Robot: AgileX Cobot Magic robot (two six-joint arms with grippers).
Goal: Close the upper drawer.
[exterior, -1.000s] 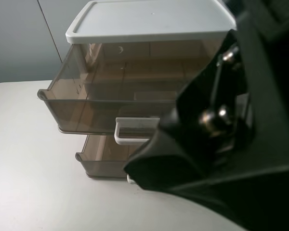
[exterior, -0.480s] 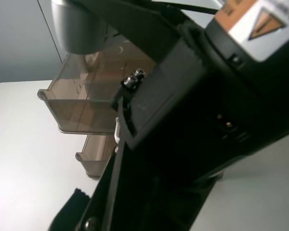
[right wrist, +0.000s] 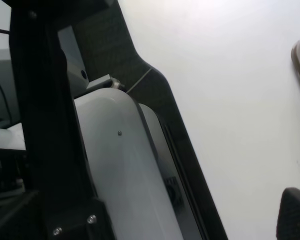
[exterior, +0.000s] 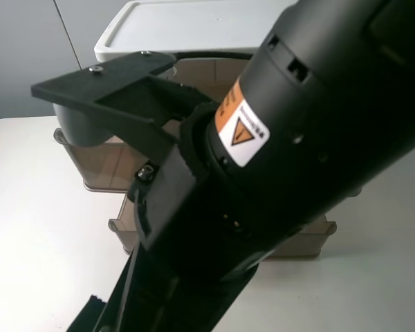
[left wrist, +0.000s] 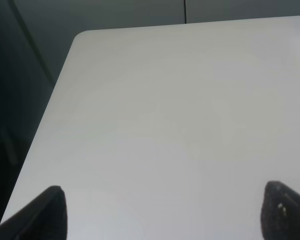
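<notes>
The upper drawer [exterior: 100, 162], smoky brown and translucent, stands pulled out under the white cabinet top [exterior: 173, 28] in the exterior high view. Only its left front corner shows. Its white handle is hidden behind a large black arm [exterior: 283, 138] that crosses the view. My left gripper [left wrist: 160, 215] is open and empty over bare white table, with only its dark fingertips [left wrist: 47, 212] in view. In the right wrist view I see one dark fingertip [right wrist: 292, 215] at the frame edge. I cannot tell how the right jaws stand.
A lower brown drawer [exterior: 124, 232] also stands pulled out below the upper one. The white table [exterior: 34, 263] extends to the left and front. The right wrist view shows grey and black robot structure [right wrist: 115, 165] beside the table.
The black arm has swung further across the exterior high view and now covers the drawer's handle and most of both drawers. The drawers have not visibly moved.
</notes>
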